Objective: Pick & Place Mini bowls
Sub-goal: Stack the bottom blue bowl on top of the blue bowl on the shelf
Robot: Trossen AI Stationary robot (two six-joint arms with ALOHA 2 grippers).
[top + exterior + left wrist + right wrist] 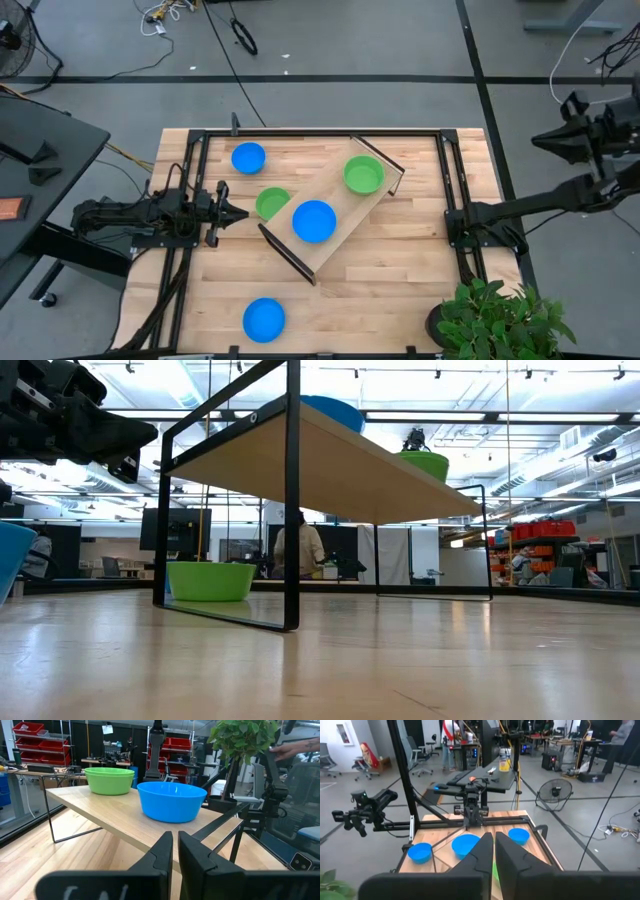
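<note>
Bowls of thin plastic like these should be light, stiff and a little slick, so my guess is that a pinch over the rim, one finger inside and one outside, would hold better than squeezing the round wall. Five show from above: a blue bowl (314, 221) and a green bowl (363, 175) sit on the raised wooden tray (340, 232) that lies slantwise across the middle of the table (400, 290); a second green bowl (271, 203) rests on the table at the tray's far-left edge, partly tucked beneath it, as the low view confirms; another blue bowl (248, 157) lies towards the far left corner, and a third blue one (264, 319) sits near the front edge, well apart from the rest. Whether any bowl has another nested inside I cannot tell. The left gripper (238, 212) is stretched out low and level from the left side, its fingers (165, 851) pressed together and empty, pointing at the tray just beside the tucked green bowl. The right arm waits off the table's right edge, its gripper (493, 845) raised and pulled back, fingers likewise together and holding nothing. A potted plant (497, 318) stands at the front right corner.
</note>
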